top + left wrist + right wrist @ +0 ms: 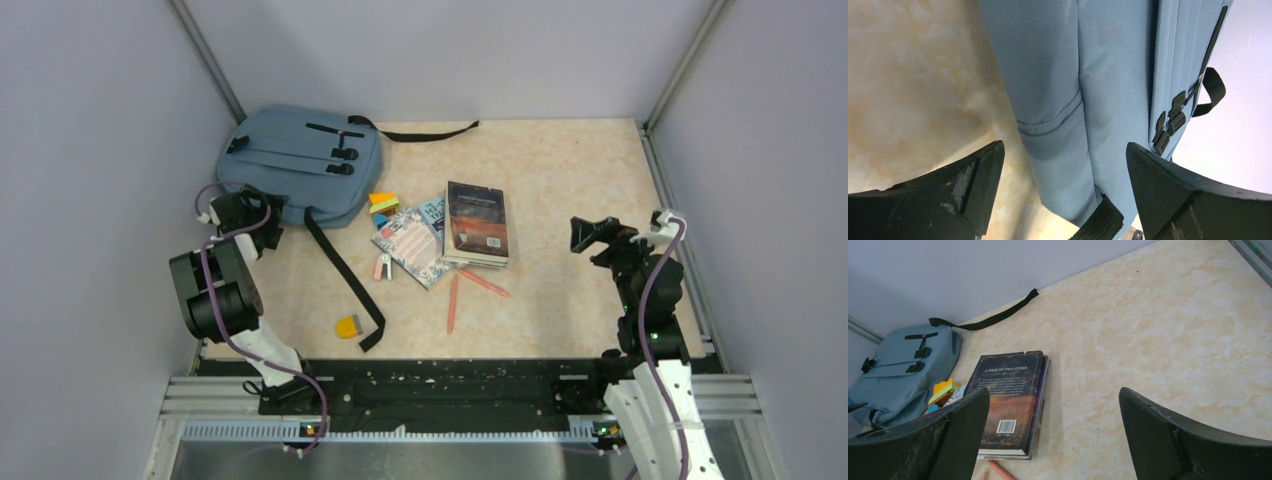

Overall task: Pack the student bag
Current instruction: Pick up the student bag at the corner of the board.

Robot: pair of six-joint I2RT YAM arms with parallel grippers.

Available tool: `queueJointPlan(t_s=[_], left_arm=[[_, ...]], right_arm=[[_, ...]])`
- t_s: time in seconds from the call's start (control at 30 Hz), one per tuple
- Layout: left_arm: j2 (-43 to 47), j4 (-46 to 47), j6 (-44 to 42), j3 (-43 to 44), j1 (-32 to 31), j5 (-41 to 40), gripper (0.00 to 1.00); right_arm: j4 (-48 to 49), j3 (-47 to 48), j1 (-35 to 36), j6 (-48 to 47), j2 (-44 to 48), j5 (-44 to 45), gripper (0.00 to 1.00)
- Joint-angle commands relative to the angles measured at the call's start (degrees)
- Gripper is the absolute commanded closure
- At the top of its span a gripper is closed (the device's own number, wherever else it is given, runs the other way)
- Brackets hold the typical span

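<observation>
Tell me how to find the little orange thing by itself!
Start at the big slate-blue fabric backpack at the table's far left. Follow its long black strap toward the near edge; the small orange block lies just left of the strap's end. It sits alone, away from the books.

Marbled table [580, 180]: student bag [300, 160], books [476, 222], pencils [452, 300].
</observation>
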State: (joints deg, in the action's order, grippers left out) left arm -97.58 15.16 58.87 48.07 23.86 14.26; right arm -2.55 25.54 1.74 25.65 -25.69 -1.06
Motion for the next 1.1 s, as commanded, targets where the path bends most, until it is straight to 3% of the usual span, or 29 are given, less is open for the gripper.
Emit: queueJointPlan(t_s=[0.0,0.33,0.37,0.4,0.5,0.57,0.63,0.9,1.07], left_arm=[[-3.74,3.58,0.46,3.8,0.33,2.13,0.06],[-8.8,9.41,0.19,6.79,0.39,3.47,0.11],[-9.4,10.51,0.27,6.97,0.4,4.06,0.18],[-9.91,11.89,-0.1,7.1,0.4,4.75,0.34],[-9.93,14.11,-4.35,8.24,0.4,6.76,0.64],[-8.62,13.25,-7.78,8.9,0.4,6.76,0.76],[-6.93,12.91,-10.72,9.52,0.4,6.69,1.0],[0.84,4.18,-26.54,13.01,-1.24,0.89,1.0],[6.61,-2.63,-42.86,15.85,-7.62,-7.49,1.0]], right_arm=[[2.16,-0.02,0.27,0.15,-0.21,-0.72,0.01],[2.19,0.3,0.28,-0.1,-1.94,-0.85,0.01],[2.13,0.41,0.28,-0.11,-2.27,-0.85,0.01],[2.19,0.45,0.31,-0.14,-2.6,-1.01,0.01],[2.07,0.82,0.29,-0.6,-3.26,-1.51,0.05],[1.86,1.13,0.34,-0.78,-3.55,-1.76,0.07],[2.15,1.06,0.33,-0.71,-3.66,-2.09,0.08],[2.68,1.22,0.28,-0.76,-4.17,-2.52,0.08],[2.72,1.15,0.28,-0.73,-4.35,-3.08,0.08]])
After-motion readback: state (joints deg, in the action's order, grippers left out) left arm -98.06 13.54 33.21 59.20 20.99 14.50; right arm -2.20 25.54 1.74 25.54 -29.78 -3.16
